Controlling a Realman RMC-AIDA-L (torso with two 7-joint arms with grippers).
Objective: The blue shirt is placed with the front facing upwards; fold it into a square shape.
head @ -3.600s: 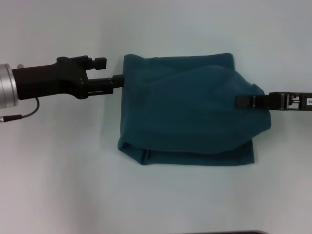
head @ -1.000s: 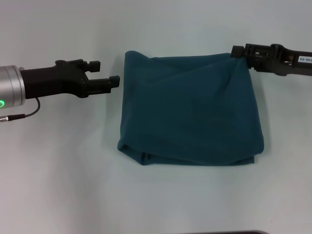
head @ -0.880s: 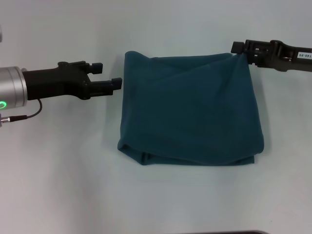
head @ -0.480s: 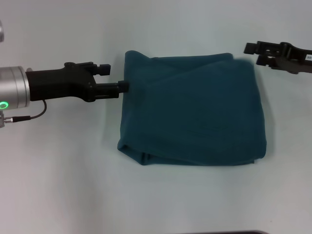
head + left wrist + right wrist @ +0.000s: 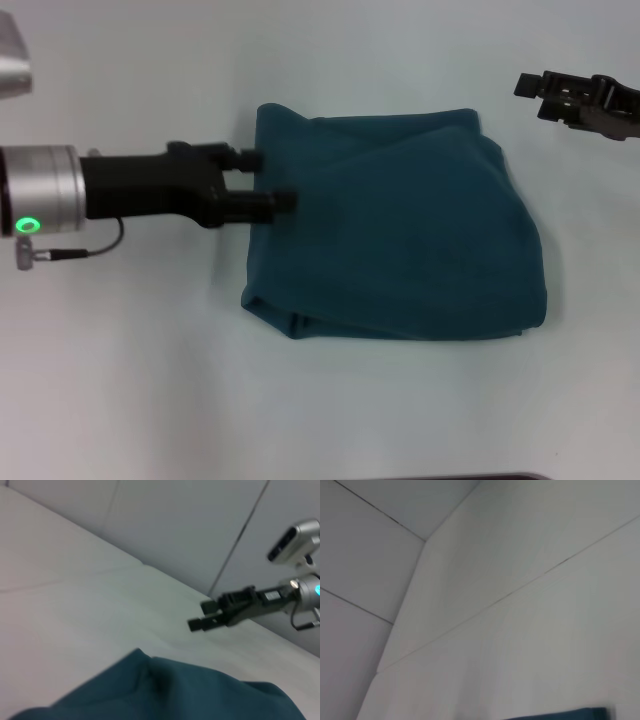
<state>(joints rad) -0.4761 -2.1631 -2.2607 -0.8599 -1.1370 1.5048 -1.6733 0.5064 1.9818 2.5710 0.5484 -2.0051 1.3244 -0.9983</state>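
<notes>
The blue shirt (image 5: 395,225) lies in the middle of the white table (image 5: 150,400), and it is already folded into a compact, nearly square packet. No sleeve, collar or letters show; only plain teal cloth is on top. So I judge the folding as almost finished, with perhaps only tidying left.

At the near edge, the lower layers stick out a little under the top layer, most clearly at the near left corner, where a rolled fold shows. The near right corner is rounded and bulges outward, so the right side is not straight. The top surface has soft diagonal creases running toward the far right corner.

The left gripper (image 5: 272,181) reaches in from the left, and its two fingers are spread apart with nothing between them. The nearer finger lies over the left edge of the cloth and the farther one ends just at that edge. I think it may press or smooth this side.

At the far right, the right gripper (image 5: 527,86) hangs well apart from the shirt, holding nothing; its fingers stand wide open.
</notes>
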